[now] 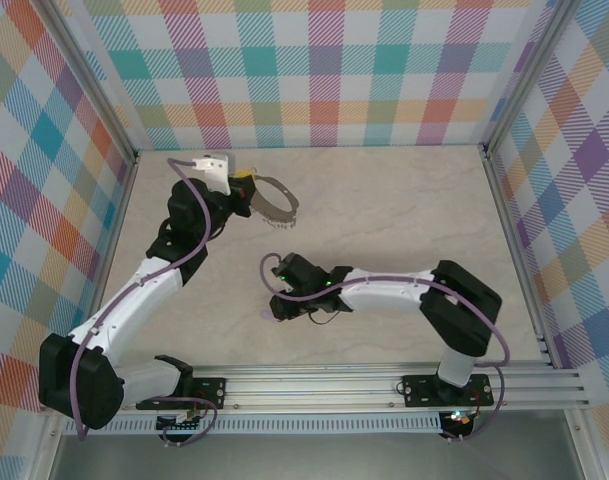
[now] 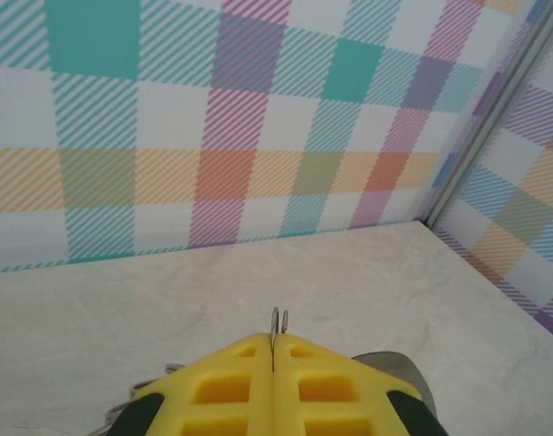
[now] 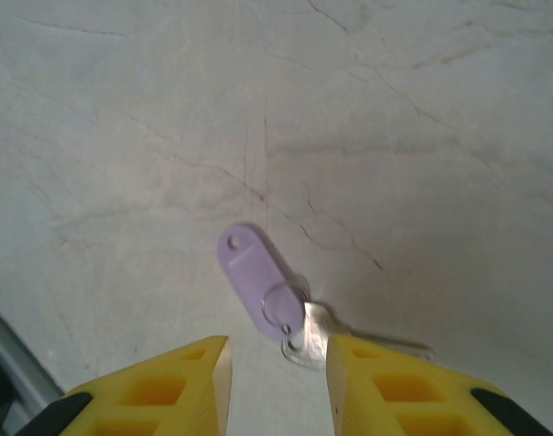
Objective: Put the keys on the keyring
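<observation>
The keyring [image 1: 274, 205], a thin grey hoop fringed with small wire loops, hangs high above the table at the back left. My left gripper [image 1: 246, 190] is shut on its edge. In the left wrist view a bit of the keyring's wire [image 2: 277, 320] sticks up between the closed yellow fingertips of the left gripper [image 2: 274, 350]. The key [image 3: 258, 280] has a lilac head and a pale silvery shaft and lies flat on the table. My right gripper [image 3: 276, 368] hangs over it with its jaws apart. The key's lower end lies between them, close to the right finger. From above, the key [image 1: 266, 314] shows beside the right gripper [image 1: 281, 303].
The marble-look table [image 1: 384, 200] is walled by checked panels at the back and both sides. An aluminium rail [image 1: 384, 380] carrying the arm bases runs along the near edge. The right arm's forearm stretches across the front middle.
</observation>
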`<state>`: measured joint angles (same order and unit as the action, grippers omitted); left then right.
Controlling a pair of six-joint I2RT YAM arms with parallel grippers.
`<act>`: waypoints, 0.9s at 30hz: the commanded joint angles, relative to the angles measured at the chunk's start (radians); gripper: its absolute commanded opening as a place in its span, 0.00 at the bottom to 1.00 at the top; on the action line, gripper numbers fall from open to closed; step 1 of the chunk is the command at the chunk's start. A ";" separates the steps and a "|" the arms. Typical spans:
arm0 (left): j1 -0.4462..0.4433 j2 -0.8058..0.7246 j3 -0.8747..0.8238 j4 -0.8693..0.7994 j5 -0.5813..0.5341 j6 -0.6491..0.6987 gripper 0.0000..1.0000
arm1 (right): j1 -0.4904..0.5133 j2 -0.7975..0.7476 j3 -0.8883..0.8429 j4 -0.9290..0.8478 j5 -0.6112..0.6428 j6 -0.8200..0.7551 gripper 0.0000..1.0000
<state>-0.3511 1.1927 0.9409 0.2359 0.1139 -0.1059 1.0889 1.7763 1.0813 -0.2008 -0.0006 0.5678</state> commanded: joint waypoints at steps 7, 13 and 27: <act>0.070 -0.053 0.038 0.017 0.057 -0.031 0.00 | 0.079 0.141 0.187 -0.221 0.171 -0.049 0.35; 0.081 -0.063 0.023 0.025 0.067 -0.038 0.00 | 0.088 0.179 0.224 -0.255 0.213 -0.046 0.33; 0.094 -0.074 0.006 0.034 0.087 -0.043 0.00 | 0.092 0.243 0.276 -0.250 0.199 -0.059 0.30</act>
<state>-0.2714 1.1484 0.9451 0.2340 0.1829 -0.1421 1.1732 1.9949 1.3262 -0.4309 0.1905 0.5301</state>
